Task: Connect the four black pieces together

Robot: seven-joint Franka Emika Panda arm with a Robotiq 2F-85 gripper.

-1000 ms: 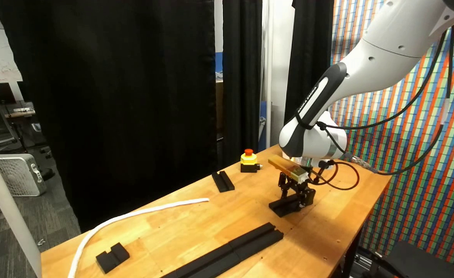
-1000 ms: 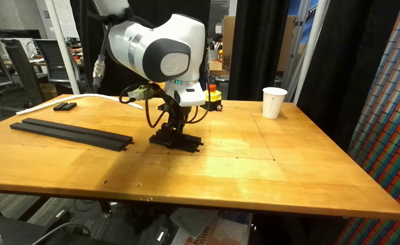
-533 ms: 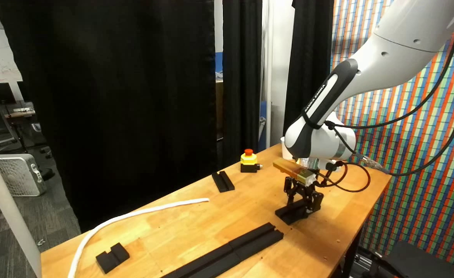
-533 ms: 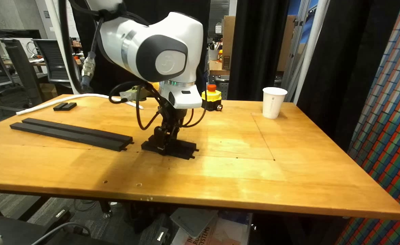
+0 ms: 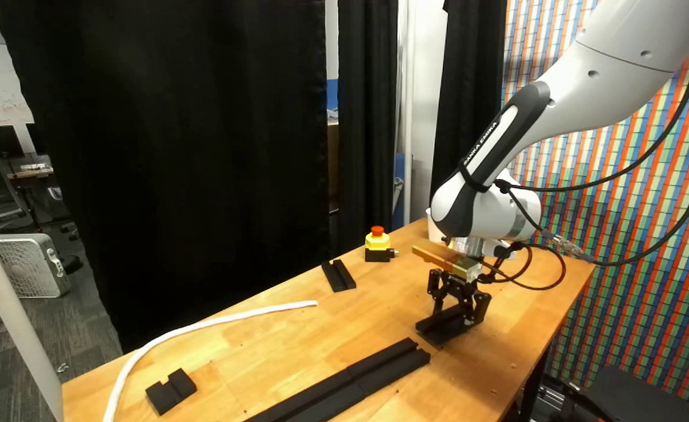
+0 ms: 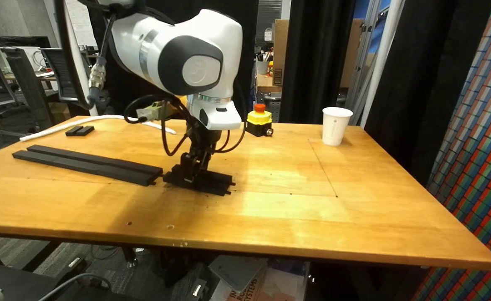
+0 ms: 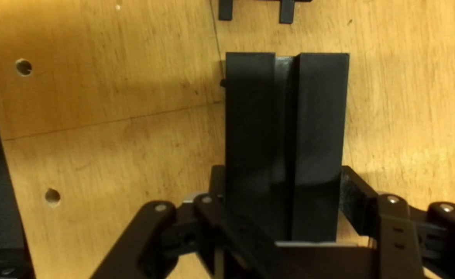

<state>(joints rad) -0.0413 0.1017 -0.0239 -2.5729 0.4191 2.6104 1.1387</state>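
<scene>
The arm [image 5: 555, 117] bears "FRANKA EMIKA" (slightly blurred) — and a printed sheet [image 6: 276, 286], "SYSTEMS" plus cut-off words.

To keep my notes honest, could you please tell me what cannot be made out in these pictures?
Long black rail: one end cut off by the bottom edge, in an exterior view.
Held grooved black bar: lower end covered by the hand, in the wrist view.
White paper cup: partly hidden behind the arm, in an exterior view.
Mark on the cup: too small to read, in an exterior view.
</scene>
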